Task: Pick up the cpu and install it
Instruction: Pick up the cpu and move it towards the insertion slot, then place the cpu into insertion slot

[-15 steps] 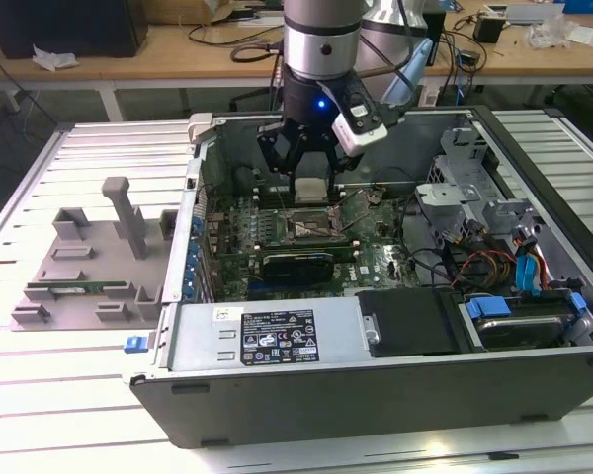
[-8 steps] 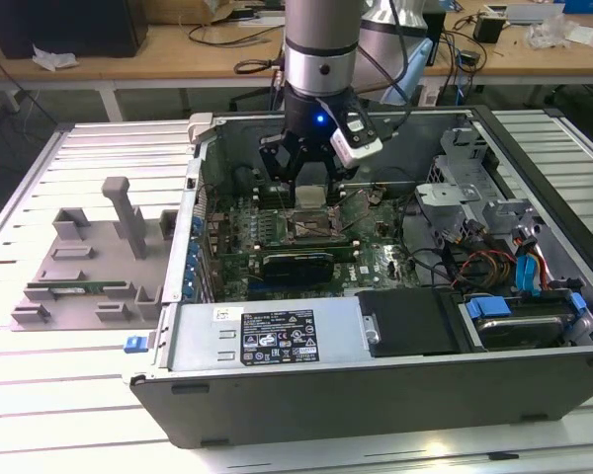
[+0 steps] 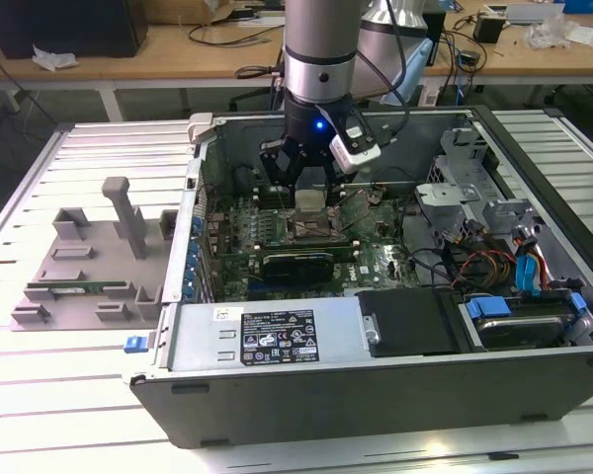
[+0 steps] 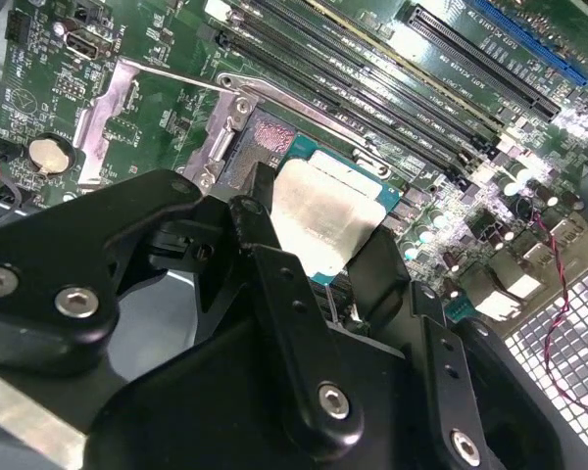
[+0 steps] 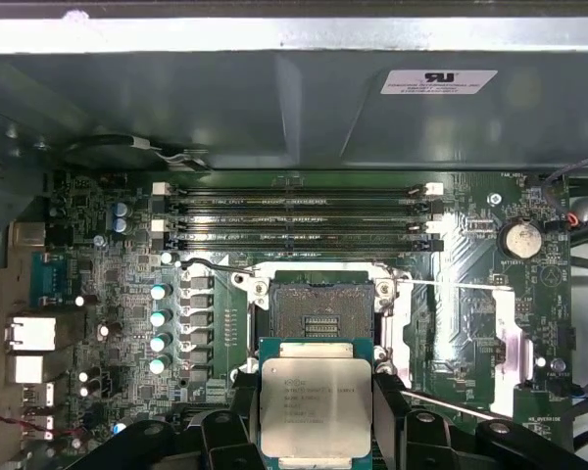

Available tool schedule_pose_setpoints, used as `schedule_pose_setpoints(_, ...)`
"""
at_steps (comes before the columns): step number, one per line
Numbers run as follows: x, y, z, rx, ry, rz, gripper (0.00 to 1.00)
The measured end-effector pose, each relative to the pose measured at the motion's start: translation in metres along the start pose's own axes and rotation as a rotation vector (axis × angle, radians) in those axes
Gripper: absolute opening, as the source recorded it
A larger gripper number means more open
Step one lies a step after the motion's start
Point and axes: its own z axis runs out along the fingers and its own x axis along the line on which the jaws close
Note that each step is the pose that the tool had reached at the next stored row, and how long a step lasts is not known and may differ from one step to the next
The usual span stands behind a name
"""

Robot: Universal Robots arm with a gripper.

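Observation:
The cpu [image 5: 316,406], a small square chip with a shiny silver top and a thin teal rim, sits between the black fingers of my gripper [image 5: 316,423], which is shut on it. The chip hangs a little above the motherboard, partly over the near edge of the open, bare socket [image 5: 314,313]. In the second wrist view the cpu [image 4: 323,220] is clamped by one finger on each side of my gripper [image 4: 321,240]. The exterior view has my gripper [image 3: 309,190] inside the open computer case, holding the cpu [image 3: 309,200] over the socket [image 3: 312,230].
The socket's metal load plate [image 5: 500,333] is swung open to one side, with a thin lever [image 5: 211,262] raised beside it. Memory slots [image 5: 294,220] run past the socket. Case walls [image 3: 376,370], a drive cage [image 3: 460,183] and cables [image 3: 494,262] surround the board. A grey fixture tray [image 3: 89,262] lies on the exterior view's left.

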Motion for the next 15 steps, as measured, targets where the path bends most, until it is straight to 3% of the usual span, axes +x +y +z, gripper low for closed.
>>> schedule_pose_setpoints(11, 0.0000, 0.0000, 0.0003, -0.0002, -0.0004, 0.009, 0.55)
schedule_pose_setpoints(12, 0.0000, 0.0000, 0.0003, -0.0004, -0.0008, 0.019, 0.55)
schedule_pose_setpoints(15, 0.0000, 0.0000, 0.0005, -0.0021, -0.0046, 0.110, 0.55)
